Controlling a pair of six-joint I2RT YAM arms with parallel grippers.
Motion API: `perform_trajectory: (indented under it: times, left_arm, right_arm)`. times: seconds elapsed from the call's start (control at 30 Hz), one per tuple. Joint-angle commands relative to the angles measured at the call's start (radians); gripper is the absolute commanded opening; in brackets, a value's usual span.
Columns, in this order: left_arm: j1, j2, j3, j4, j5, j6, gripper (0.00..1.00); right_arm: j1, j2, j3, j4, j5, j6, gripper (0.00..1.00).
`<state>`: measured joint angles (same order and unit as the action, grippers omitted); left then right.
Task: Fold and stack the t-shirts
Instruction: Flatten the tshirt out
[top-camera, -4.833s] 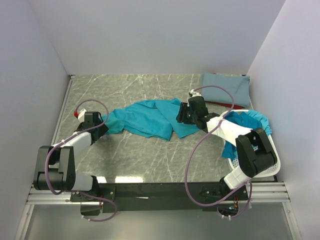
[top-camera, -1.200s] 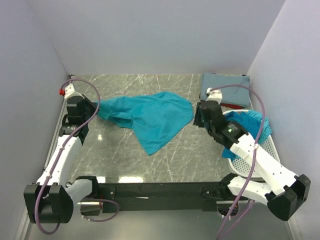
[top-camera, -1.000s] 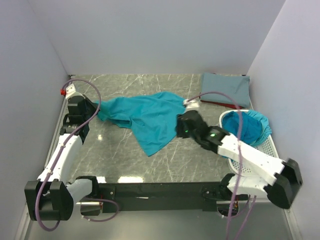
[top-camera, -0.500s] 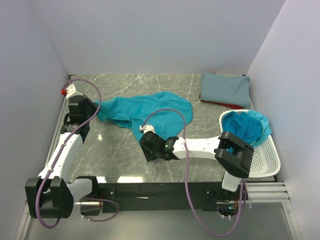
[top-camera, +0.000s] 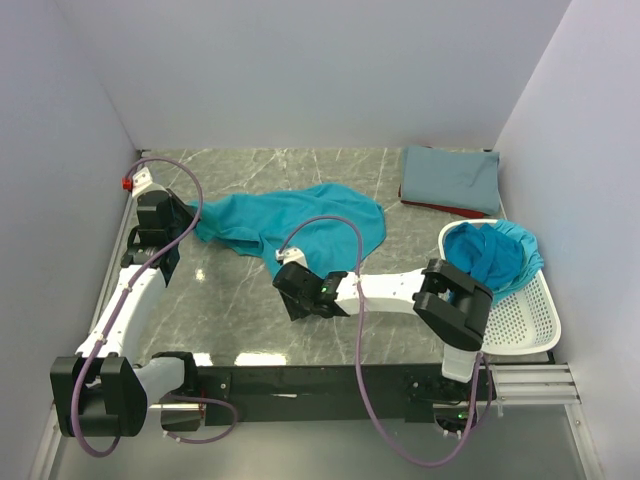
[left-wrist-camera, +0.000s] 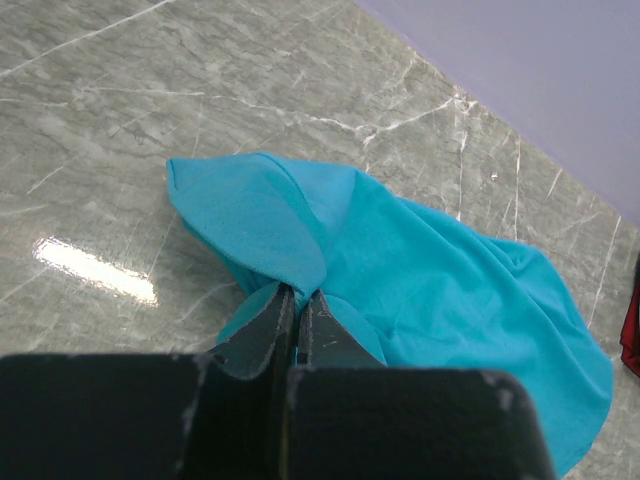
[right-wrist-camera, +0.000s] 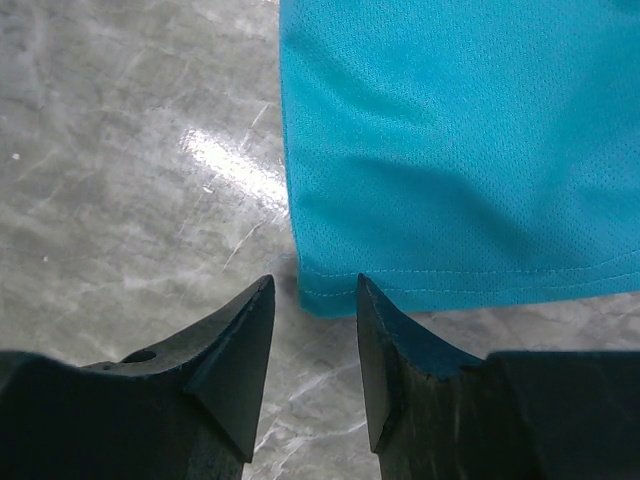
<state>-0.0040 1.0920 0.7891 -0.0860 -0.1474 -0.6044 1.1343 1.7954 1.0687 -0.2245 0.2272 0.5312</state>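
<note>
As L gripper (left-wrist-camera: 297, 293) pinches tee (top-camera: 300, 220), spread R gripper (right-wrist-camera: 315, 287) prob. straddles hem (right-wrist-camera: 440, 290); basket (top-camera: 532, 338) apart.

Soft bright teal t-shirt (top-camera: 290, 225) lies spread but crumpled, mid grey marble table (top-camera: 240, 310). Flat folded grey-blue t-shirt (top-camera: 452, 177) sits back right, on a dark red t-shirt (top-camera: 440, 207), w/ only its edge showing. More bunched teal t-shirt cloth (top-camera: 490, 255) fills the white plastic basket (top-camera: 520, 320).

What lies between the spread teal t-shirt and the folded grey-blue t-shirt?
Nothing: the top external view shows only a narrow strip of bare marble table between the teal t-shirt and the grey-blue t-shirt.
</note>
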Motion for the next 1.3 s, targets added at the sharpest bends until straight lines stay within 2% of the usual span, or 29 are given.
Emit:
perform_trajectory:
  times: [0.0, 0.27, 0.43, 0.53, 0.77, 0.9, 1.03, 1.17, 1.27]
  left_arm:
    - [0.001, -0.011, -0.008, 0.046, -0.004, 0.005, 0.0]
    - [0.001, 0.0, -0.008, 0.051, -0.003, 0.005, 0.0]
    - [0.001, 0.002, -0.007, 0.052, -0.006, 0.006, 0.0]
    - [0.001, 0.005, -0.007, 0.054, -0.007, 0.006, 0.0]
    - [-0.001, 0.011, -0.005, 0.051, -0.012, 0.005, 0.0]
    - [0.001, 0.008, -0.004, 0.043, -0.053, 0.002, 0.0]
    - [-0.001, 0.011, 0.002, 0.022, -0.149, -0.005, 0.0]
    - [-0.004, 0.043, -0.01, 0.123, -0.054, 0.009, 0.0]
    - [-0.02, 0.095, 0.015, 0.186, -0.024, 0.008, 0.0]
  right_arm:
    - [-0.001, 0.019, 0.045, -0.003, 0.04, 0.004, 0.45]
    - [-0.001, 0.074, 0.063, -0.009, 0.017, 0.0, 0.44]
    - [-0.001, 0.082, 0.077, -0.061, 0.031, 0.003, 0.37]
    - [-0.001, 0.068, 0.066, -0.084, 0.044, 0.004, 0.3]
    - [-0.008, 0.015, 0.042, -0.127, 0.087, 0.01, 0.03]
    - [-0.036, -0.059, -0.005, -0.144, 0.123, 0.016, 0.0]
    - [-0.114, -0.148, -0.065, -0.124, 0.138, 0.013, 0.0]
    - [-0.285, -0.264, -0.107, -0.044, 0.101, -0.026, 0.0]
    - [-0.361, -0.303, -0.078, -0.033, 0.098, -0.074, 0.0]
